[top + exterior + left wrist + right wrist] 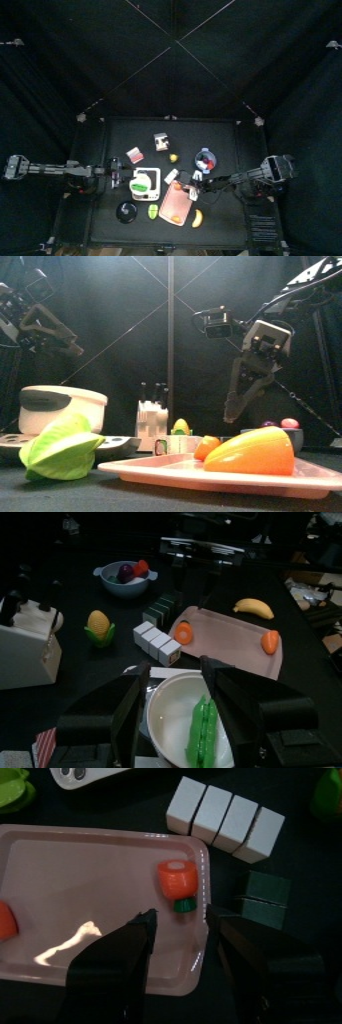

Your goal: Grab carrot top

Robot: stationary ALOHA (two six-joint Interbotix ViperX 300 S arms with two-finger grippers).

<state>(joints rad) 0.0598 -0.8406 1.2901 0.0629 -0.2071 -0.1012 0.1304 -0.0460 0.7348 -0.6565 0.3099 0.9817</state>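
Carrot [177, 878]: short orange piece with green top, lying on pink tray [54, 928], toward tray's 2 o'clock corner in right wrist view. Right gripper [181, 928]: jaws spread wide, empty, poised just above carrot's green end. Left gripper [171, 684]: jaws apart, empty, over white bowl [167, 712] holding green pea pod [202, 727].

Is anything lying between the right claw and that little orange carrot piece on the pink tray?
Nothing: the right wrist view shows only bare pink tray between the open right gripper and the small orange carrot piece.
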